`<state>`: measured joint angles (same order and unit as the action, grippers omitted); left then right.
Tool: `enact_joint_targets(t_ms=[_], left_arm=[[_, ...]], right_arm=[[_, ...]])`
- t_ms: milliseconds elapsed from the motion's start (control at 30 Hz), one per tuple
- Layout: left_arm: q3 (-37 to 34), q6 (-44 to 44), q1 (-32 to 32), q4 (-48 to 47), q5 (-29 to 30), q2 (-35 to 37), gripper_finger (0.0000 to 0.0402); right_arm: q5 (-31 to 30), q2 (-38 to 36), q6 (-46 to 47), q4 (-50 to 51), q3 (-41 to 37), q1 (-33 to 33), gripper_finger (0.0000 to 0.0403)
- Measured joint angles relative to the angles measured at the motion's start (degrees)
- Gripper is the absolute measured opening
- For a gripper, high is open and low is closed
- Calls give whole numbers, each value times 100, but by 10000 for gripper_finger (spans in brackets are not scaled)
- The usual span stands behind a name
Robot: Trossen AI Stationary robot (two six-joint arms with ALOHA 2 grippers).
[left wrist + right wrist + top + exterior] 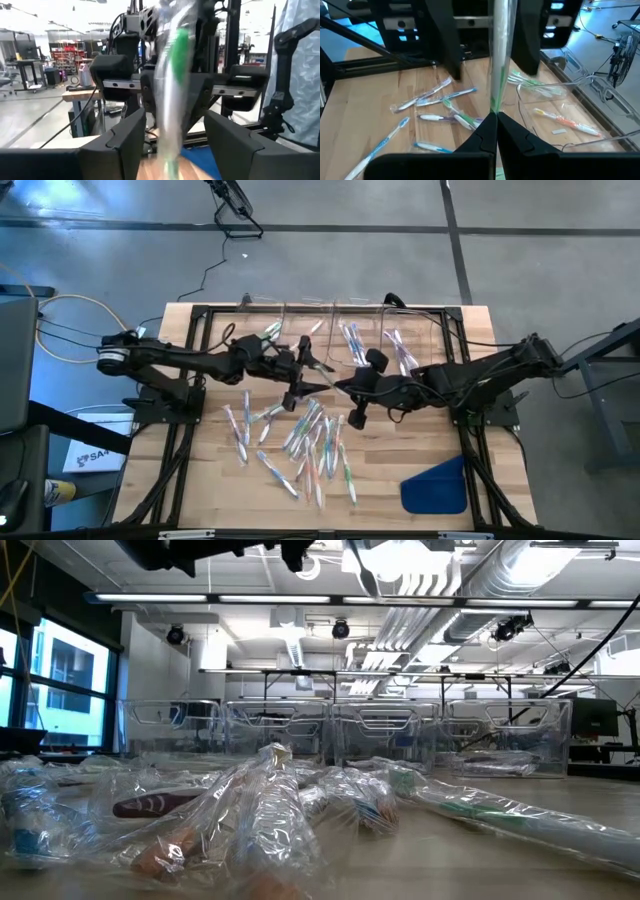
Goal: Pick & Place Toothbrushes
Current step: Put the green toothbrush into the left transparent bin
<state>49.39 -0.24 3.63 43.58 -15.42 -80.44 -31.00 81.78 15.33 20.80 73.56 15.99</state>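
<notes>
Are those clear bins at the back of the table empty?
No. The clear bins already hold a few wrapped toothbrushes, while most lie loose on the table.

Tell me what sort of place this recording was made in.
Probably an industrial lab or workshop: exposed ceiling ducts and strip lights overhead, a wooden worktable in a black frame, and other workbenches standing in the open room behind.
</notes>
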Motion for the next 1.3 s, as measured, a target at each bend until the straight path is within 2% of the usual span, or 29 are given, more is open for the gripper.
enact_joint_targets(t_ms=[567, 1300], left_arm=[[174, 141, 1, -83, -76, -160, 22], [172, 256, 3, -212, -85, -160, 25]], right_arm=[[-34, 9, 135, 133, 0, 2, 4], [16, 9, 177, 129, 0, 0, 4]])
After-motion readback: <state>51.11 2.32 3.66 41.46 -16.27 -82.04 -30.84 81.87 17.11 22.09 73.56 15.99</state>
